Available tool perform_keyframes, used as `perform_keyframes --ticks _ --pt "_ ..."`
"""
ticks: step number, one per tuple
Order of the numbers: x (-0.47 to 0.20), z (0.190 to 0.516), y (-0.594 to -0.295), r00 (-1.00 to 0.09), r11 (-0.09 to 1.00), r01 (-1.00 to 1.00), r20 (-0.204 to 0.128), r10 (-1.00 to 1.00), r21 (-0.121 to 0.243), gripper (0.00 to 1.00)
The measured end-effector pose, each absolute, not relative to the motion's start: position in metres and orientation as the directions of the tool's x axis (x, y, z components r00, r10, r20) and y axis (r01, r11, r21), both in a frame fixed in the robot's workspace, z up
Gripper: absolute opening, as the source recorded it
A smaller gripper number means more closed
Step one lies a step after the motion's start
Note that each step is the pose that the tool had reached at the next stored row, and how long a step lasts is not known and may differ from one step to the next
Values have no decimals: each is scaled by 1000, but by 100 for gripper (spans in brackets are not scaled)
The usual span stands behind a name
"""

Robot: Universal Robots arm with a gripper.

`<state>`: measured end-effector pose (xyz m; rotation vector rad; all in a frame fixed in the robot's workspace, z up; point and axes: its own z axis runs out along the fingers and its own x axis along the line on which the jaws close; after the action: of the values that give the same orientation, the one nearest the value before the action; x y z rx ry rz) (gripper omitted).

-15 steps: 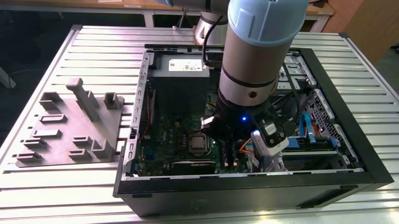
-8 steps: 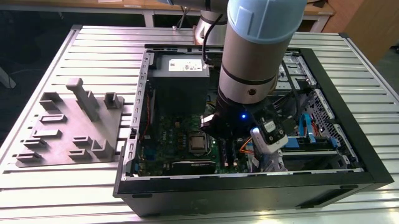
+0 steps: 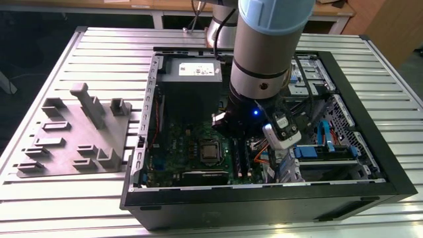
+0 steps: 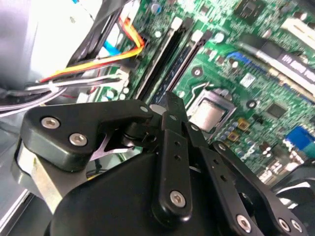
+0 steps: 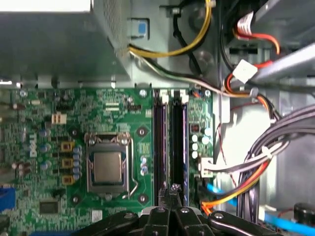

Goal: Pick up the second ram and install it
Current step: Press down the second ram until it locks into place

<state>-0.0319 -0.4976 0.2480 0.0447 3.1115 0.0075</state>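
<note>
Green circuit board, the motherboard [image 5: 113, 123] lies flat in the open black computer case [image 3: 370, 134], which rests on its side on the ribbed metal surface [image 3: 99, 59] so the slots face up toward the arm. The black claw [image 5: 173, 192] hangs just over the near end of the long black memory slots [image 5: 160, 142]. Its fingers [image 4: 172, 105] are pressed together, with only a very thin dark edge between the tips; I judge this to be the second ram, held upright for lowering, though too little shows to be sure. One slot seems already filled by a bluish stick [image 5: 179, 142]. Beside the claw sits the silver square processor [image 5: 107, 167]. White print on the board is too small to read.
</note>
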Motion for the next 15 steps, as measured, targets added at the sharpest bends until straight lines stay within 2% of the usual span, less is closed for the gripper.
perform_keyframes --ticks 15 --pt "-32 254 -493 -999 1000 29 -30 29 6 10"
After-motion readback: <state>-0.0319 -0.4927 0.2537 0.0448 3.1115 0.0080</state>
